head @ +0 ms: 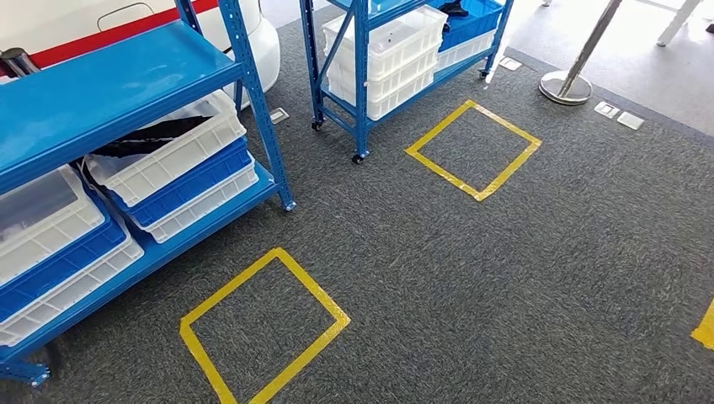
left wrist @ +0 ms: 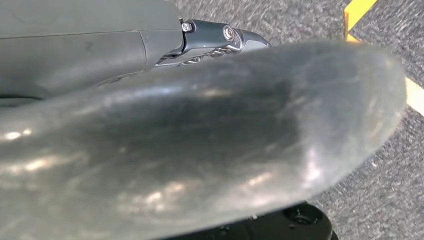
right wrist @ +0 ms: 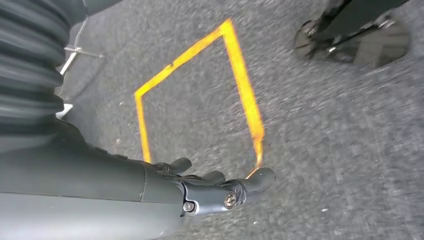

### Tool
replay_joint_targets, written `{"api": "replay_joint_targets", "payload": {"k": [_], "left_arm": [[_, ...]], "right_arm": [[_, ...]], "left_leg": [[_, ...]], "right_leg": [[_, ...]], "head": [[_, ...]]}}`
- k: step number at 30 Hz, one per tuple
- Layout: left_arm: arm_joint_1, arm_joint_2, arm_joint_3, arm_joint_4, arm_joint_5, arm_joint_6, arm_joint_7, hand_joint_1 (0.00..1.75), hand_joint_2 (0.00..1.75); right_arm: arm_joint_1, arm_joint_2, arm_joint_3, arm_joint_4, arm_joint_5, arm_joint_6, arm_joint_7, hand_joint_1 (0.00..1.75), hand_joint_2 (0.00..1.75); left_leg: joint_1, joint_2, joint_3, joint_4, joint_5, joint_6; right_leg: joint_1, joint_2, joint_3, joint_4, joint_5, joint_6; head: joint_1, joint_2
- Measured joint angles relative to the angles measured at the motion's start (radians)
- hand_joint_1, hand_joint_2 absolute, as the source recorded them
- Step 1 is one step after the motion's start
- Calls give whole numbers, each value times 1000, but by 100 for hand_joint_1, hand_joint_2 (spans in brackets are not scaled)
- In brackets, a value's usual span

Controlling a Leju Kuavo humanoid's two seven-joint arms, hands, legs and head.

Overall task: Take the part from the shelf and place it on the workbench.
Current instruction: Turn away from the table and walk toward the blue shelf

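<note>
A big dark grey, glossy, rounded part point(left wrist: 225, 135) lies close across the left wrist view, blurred, and my left hand point(left wrist: 210, 37) holds nothing; a jointed piece shows over the part's edge above the grey carpet. My right hand point(right wrist: 215, 187) hangs over the carpet with its fingers loosely spread and nothing in them. In the head view a blue shelf point(head: 109, 93) stands at the left with white and blue bins; one white bin point(head: 168, 156) holds a black piece point(head: 156, 135).
A second blue wheeled shelf point(head: 362, 76) with white bins stands at the back. Two yellow tape squares point(head: 265, 328) point(head: 473, 150) mark the grey carpet. A metal post base point(head: 566, 87) stands at the back right. Under my right hand lies a yellow tape square point(right wrist: 245, 95).
</note>
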State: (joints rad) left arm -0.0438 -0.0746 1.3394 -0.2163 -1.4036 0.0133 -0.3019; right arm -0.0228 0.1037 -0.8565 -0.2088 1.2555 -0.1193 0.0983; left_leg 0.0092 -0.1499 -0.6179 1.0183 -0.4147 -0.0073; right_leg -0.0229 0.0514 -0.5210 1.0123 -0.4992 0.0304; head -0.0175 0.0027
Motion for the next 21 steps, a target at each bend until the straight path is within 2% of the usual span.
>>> {"api": "replay_joint_targets", "payload": {"k": [1, 2, 4, 5, 6, 7, 8, 9, 11, 12, 13, 15, 16, 17, 18, 19, 20, 21], "left_arm": [[3, 0, 0, 0, 0, 1, -1, 0, 0], [3, 0, 1, 0, 1, 1, -2, 0, 0], [1, -1, 1, 0, 1, 1, -6, 0, 0], [-1, -1, 1, 0, 2, 2, -7, 0, 0], [-2, -2, 1, 0, 2, 2, -7, 0, 0], [-1, -2, 1, 0, 2, 3, -7, 0, 0], [0, -2, 1, 0, 2, 4, -7, 0, 0], [1, -2, 1, 0, 3, 6, -7, 0, 0], [0, -1, 1, 0, 3, 7, -7, 0, 0], [-1, -1, 1, 0, 3, 8, -7, 0, 0], [-2, -2, 1, 0, 3, 8, -7, 0, 0], [-1, -2, 1, 0, 3, 9, -6, 0, 0], [0, -2, 1, 0, 3, 10, -6, 0, 0], [0, -3, 2, 0, 3, 11, -6, 0, 0], [-1, -4, 2, 0, 3, 12, -6, 0, 0], [-3, -4, 2, 0, 3, 12, -7, 0, 0], [-4, -4, 2, 0, 3, 13, -8, 0, 0], [-6, -4, 2, 0, 3, 13, -10, 0, 0]], "right_arm": [[0, 0, 0, 0, 0, 0, 0, 0, 175], [1, 0, 0, 0, 1, 1, 0, 0, 175], [5, 1, 0, 0, 2, 1, -1, 0, 175], [8, 1, 0, 0, 3, 2, 0, 0, 175], [10, 1, 0, 0, 4, 2, 0, 0, 175], [11, 1, -1, 0, 4, 2, 0, 0, 175], [10, 1, -1, 0, 4, 2, 0, 0, 175], [10, 2, -1, 0, 4, 2, 0, 0, 175], [10, 3, -1, 0, 4, 2, 0, 0, 87], [9, 4, -1, 0, 4, 2, 0, 0, 44], [8, 4, -1, 0, 4, 2, 0, 0, 0], [4, 4, -1, 0, 4, -3, -1, 0, 0], [1, 4, -1, 0, 4, -7, -2, 0, 0], [0, 4, -1, 0, 4, -11, -3, 0, 0], [1, 4, -1, 0, 4, -14, -4, 0, 0], [2, 5, -1, 0, 4, -15, -5, 0, 0], [4, 5, -1, 0, 4, -16, -5, 0, 0], [6, 6, -1, 0, 4, -16, -5, 0, 0]], "left_leg": [[0, 13, -5, 7, -5, -5], [0, 39, -16, 31, -22, -9], [-1, 109, -65, 142, -92, -14], [0, 129, -96, 213, -128, -16], [1, 138, -119, 268, -150, -18], [2, 143, -125, 289, -152, -18], [3, 147, -111, 269, -136, -18], [3, 158, -76, 212, -105, -17], [-1, 202, 3, 74, -57, -9], [-4, 217, 27, 32, -47, -4], [-8, 223, 35, 15, -46, 1], [-11, 202, 33, 11, -43, 13], [-10, 193, 33, 7, -39, 19], [-6, 185, 34, 3, -35, 26], [-3, 178, 33, -1, -31, 32], [0, 171, 31, -2, -29, 36], [0, 163, 28, -2, -27, 39], [0, 154, 25, -2, -26, 40]], "right_leg": [[-1, -13, 2, -1, 4, -8], [-3, -26, 3, -3, 7, -16], [0, -57, 1, -4, 10, -27], [3, -73, 0, -3, 9, -29], [6, -90, 0, -3, 8, -30], [7, -106, -1, -3, 8, -31], [8, -120, 0, -3, 7, -31], [8, -133, 3, -3, 5, -30], [13, -156, 7, -3, -1, -24], [17, -165, 10, -3, -4, -19], [20, -173, 10, -4, -6, -15], [21, -187, 18, -6, -8, -4], [20, -177, 17, -1, -12, 0], [18, -154, 10, 18, -24, 3], [17, -122, -11, 60, -46, 2], [14, -88, -43, 123, -74, 0], [13, -68, -80, 195, -102, -3], [12, -59, -113, 256, -121, -2]], "head": [[-1, 0], [-4, 0], [-10, 0], [-12, 0], [-11, 0], [-12, 0], [-12, 0], [-12, 0], [-12, 0], [-11, 0], [-10, 0], [-9, 0], [-8, 0], [-8, 0], [-7, 0], [-5, 0], [-4, 0], [-4, 0]]}}
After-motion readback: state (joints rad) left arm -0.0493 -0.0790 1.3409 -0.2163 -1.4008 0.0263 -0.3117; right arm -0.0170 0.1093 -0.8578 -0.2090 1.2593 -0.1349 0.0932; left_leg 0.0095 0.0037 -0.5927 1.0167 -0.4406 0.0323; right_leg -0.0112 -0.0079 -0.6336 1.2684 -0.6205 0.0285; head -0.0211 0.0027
